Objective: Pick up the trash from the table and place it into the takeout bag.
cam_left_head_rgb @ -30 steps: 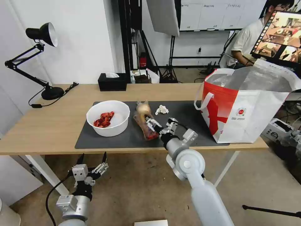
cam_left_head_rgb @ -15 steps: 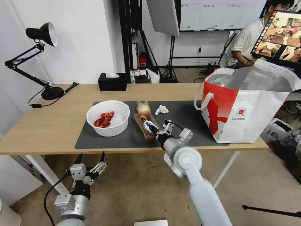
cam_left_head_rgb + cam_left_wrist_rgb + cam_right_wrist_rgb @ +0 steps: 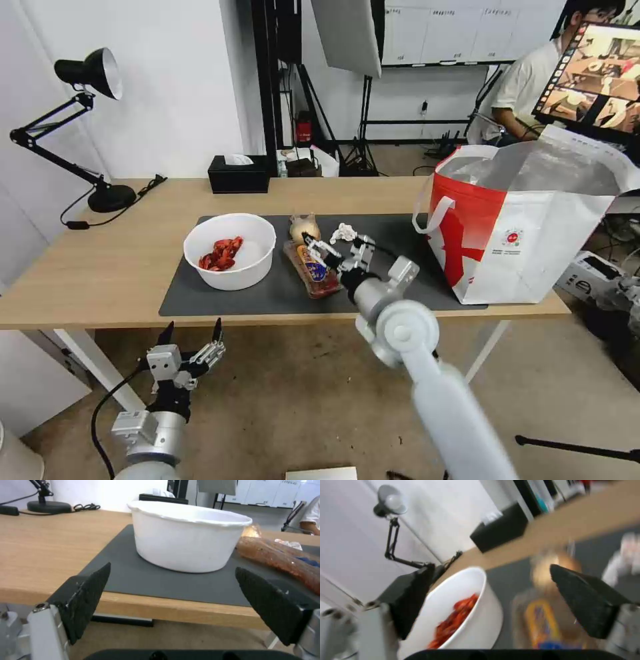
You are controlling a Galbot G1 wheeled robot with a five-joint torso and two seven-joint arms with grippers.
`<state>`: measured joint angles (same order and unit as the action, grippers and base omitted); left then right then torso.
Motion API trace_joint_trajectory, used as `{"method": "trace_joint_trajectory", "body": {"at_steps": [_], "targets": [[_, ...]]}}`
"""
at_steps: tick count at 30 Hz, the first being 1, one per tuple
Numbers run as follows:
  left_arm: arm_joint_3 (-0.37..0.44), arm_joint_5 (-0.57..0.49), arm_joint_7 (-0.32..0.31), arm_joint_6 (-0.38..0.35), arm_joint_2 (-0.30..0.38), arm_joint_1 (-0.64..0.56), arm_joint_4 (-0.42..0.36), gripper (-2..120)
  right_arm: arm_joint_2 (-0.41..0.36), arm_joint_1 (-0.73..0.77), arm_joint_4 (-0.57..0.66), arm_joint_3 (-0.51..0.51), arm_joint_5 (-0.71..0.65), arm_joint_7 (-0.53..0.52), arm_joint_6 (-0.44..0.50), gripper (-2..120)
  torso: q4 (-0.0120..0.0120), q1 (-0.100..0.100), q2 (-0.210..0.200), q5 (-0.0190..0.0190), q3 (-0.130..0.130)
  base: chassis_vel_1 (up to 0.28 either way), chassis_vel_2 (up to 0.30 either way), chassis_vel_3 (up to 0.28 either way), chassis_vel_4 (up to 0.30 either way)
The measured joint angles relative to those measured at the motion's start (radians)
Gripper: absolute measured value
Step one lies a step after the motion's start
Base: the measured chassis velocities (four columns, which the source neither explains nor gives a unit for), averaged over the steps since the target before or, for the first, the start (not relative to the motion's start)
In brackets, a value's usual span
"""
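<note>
far left on the table point(image 3: 120, 267): black desk lamp point(image 3: 90, 73), base near the far edge. further right along the far edge, black tissue box point(image 3: 238, 173).

below the near table edge, at left: left gripper point(image 3: 192, 335), raised off the floor, fingers spread wide, nothing between them; in left wrist view, same left gripper point(image 3: 173, 600) pointing at the white bowl point(image 3: 188, 536) from just short of the table edge.

on the dark grey mat point(image 3: 220, 293), left part: white bowl point(image 3: 230, 250) with red shells point(image 3: 221, 253) inside, upright.

just right of the bowl: clear plastic tray point(image 3: 312, 270) with reddish scraps and a yellow-and-blue label, lying lengthwise toward the near edge. at its far end, small clear bag with a beige lump point(image 3: 303, 229). right of that, crumpled white tissue point(image 3: 344, 233) on the mat.

over the tray's far half: right gripper point(image 3: 333, 245), fingers apart, one tip above the tray, the other near the tissue, gripping nothing. in right wrist view, right gripper point(image 3: 493, 597) with black pads wide open, bowl point(image 3: 466, 610) and tray point(image 3: 543, 622) blurred between them.

far right, at the mat's right end: takeout bag point(image 3: 527, 247), upright on the table, mouth open, silver lining showing, well apart from the trash.
</note>
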<state>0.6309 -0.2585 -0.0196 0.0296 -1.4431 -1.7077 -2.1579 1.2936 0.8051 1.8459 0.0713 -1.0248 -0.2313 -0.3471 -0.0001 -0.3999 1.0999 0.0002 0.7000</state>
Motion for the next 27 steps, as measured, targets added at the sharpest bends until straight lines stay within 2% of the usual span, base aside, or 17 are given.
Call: {"method": "trace_joint_trajectory", "body": {"at_steps": [3, 4, 6, 7, 8, 11, 12, 13, 15, 16, 17, 20, 21, 23, 27], "targets": [[0.003, -0.007, 0.001, -0.001, 0.002, 0.002, 0.002, 100, -0.109, -0.174, -0.153, -0.109, 0.139, 0.193, 0.064, 71, 0.0000, 0.000, 0.000, -0.0003, 0.000, 0.000, 0.000, 0.000, 0.000], [0.003, -0.007, 0.001, -0.001, 0.002, 0.002, 0.002, 100, -0.109, -0.174, -0.153, -0.109, 0.139, 0.193, 0.064, 71, 0.0000, 0.000, 0.000, -0.0003, 0.000, 0.000, 0.000, 0.000, 0.000], [0.003, -0.008, 0.002, -0.001, -0.001, 0.005, 0.010, 100, -0.148, -0.282, -0.260, -0.188, 0.181, 0.293, 0.077, 61, 0.0001, 0.000, 0.000, -0.0001, 0.000, 0.000, 0.000, 0.000, 0.000], [0.003, -0.008, 0.002, -0.001, -0.001, 0.005, 0.010, 100, -0.148, -0.282, -0.260, -0.188, 0.181, 0.293, 0.077, 61, 0.0001, 0.000, 0.000, -0.0001, 0.000, 0.000, 0.000, 0.000, 0.000], [0.001, -0.008, 0.002, -0.001, -0.003, 0.008, 0.014, 100, -0.164, -0.359, -0.333, -0.238, 0.205, 0.361, 0.081, 54, 0.0001, 0.000, 0.000, -0.0004, 0.000, 0.000, 0.000, 0.000, 0.000], [-0.001, -0.008, 0.002, -0.001, -0.006, 0.011, 0.016, 100, -0.171, -0.417, -0.395, -0.287, 0.221, 0.423, 0.080, 48, 0.0002, 0.000, 0.000, -0.0002, 0.000, 0.000, 0.000, 0.000, 0.000], [-0.003, -0.008, 0.003, -0.001, -0.008, 0.013, 0.017, 100, -0.174, -0.474, -0.459, -0.336, 0.229, 0.483, 0.066, 39, 0.0001, 0.000, 0.000, 0.0001, 0.000, 0.000, 0.000, 0.000, 0.000], [-0.003, -0.008, 0.003, -0.001, -0.008, 0.013, 0.017, 100, -0.174, -0.474, -0.459, -0.336, 0.229, 0.483, 0.066, 39, 0.0001, 0.000, 0.000, 0.0001, 0.000, 0.000, 0.000, 0.000, 0.000], [-0.005, -0.008, 0.006, -0.002, -0.010, 0.015, 0.017, 100, -0.169, -0.534, -0.537, -0.383, 0.250, 0.555, 0.050, 30, 0.0002, 0.000, 0.000, -0.0003, 0.000, 0.000, 0.000, 0.000, 0.000], [-0.005, -0.010, 0.008, -0.002, -0.009, 0.016, 0.017, 100, -0.162, -0.551, -0.573, -0.397, 0.264, 0.591, 0.046, 25, 0.0001, 0.000, 0.000, 0.0000, 0.000, 0.000, 0.000, 0.000, 0.000], [-0.005, -0.010, 0.008, -0.002, -0.009, 0.016, 0.017, 100, -0.162, -0.551, -0.573, -0.397, 0.264, 0.591, 0.046, 25, 0.0001, 0.000, 0.000, 0.0000, 0.000, 0.000, 0.000, 0.000, 0.000], [-0.002, -0.038, 0.015, -0.002, 0.005, 0.016, 0.014, 100, -0.136, -0.573, -0.664, -0.407, 0.317, 0.711, 0.043, 10, 0.0002, 0.000, 0.000, 0.0000, 0.000, 0.000, 0.000, 0.000, 0.000], [-0.002, -0.038, 0.015, -0.002, 0.005, 0.016, 0.014, 100, -0.136, -0.573, -0.664, -0.407, 0.317, 0.711, 0.043, 10, 0.0002, 0.000, 0.000, 0.0000, 0.000, 0.000, 0.000, 0.000, 0.000], [0.003, -0.055, 0.018, -0.002, 0.017, 0.017, 0.011, 100, -0.127, -0.573, -0.691, -0.410, 0.333, 0.742, 0.046, 0, 0.0001, 0.000, 0.000, -0.0001, 0.000, 0.000, 0.000, 0.000, 0.000], [0.006, -0.068, 0.022, -0.002, 0.031, 0.022, 0.009, 100, -0.115, -0.571, -0.718, -0.411, 0.342, 0.755, 0.047, 0, 0.0001, 0.000, 0.000, -0.0002, 0.000, 0.000, 0.000, 0.000, 0.000]]}}
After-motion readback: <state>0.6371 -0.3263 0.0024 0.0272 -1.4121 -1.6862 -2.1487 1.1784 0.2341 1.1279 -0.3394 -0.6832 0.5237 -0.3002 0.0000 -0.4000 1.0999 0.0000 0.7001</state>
